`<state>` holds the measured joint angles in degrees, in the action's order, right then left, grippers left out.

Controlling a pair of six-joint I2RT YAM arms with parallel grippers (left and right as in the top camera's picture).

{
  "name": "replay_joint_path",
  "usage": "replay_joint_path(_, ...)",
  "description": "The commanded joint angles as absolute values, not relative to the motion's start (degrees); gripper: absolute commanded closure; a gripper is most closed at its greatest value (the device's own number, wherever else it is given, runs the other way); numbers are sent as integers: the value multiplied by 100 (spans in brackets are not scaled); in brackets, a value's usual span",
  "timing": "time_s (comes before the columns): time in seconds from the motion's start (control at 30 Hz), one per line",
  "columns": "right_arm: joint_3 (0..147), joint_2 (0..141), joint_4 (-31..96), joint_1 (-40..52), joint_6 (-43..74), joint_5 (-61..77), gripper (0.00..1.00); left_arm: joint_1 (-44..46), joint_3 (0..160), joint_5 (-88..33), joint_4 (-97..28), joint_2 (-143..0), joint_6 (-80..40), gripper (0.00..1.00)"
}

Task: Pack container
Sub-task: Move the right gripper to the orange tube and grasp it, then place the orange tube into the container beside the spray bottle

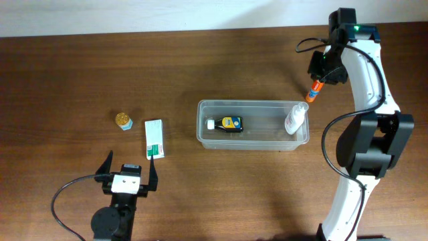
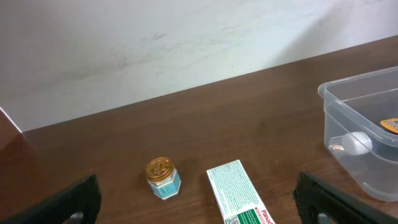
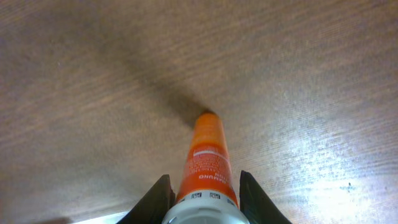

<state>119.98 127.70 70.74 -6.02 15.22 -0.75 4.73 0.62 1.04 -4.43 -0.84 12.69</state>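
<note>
The container (image 1: pixel 249 102) sat mid-way along the bench (image 1: pixel 80 73), a small dark bottle (image 1: pixel 231 123) and a white bottle (image 1: pixel 294 120) inside. The right end effector (image 1: pixel 321 72) was closed on an orange tube (image 1: pixel 312 92), its tip seemingly touching the bench behind the container's right end. The left end effector (image 1: pixel 130 167) stood wide open, empty.

Container (image 1: pixel 253 102): clear, mid-bench (image 1: pixel 67 80); a dark bottle (image 1: pixel 231 123) lies at its left end, a white bottle (image 1: pixel 295 119) at its right end.
Right claw (image 1: pixel 319 77): beyond the far right corner, gripping an orange tube (image 1: pixel 313 92).
Left claw (image 1: pixel 129 169): fingers spread wide, near edge.
Loose items: gold-lidded jar (image 1: pixel 124 120) and green-and-white box (image 1: pixel 154 138), both left of the dark bottle's end.
</note>
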Motion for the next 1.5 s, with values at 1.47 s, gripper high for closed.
replay_joint_path(1.47,9351,9150,7564,1492,1767,-526,83,445,51,123,-471,-34,1339,1)
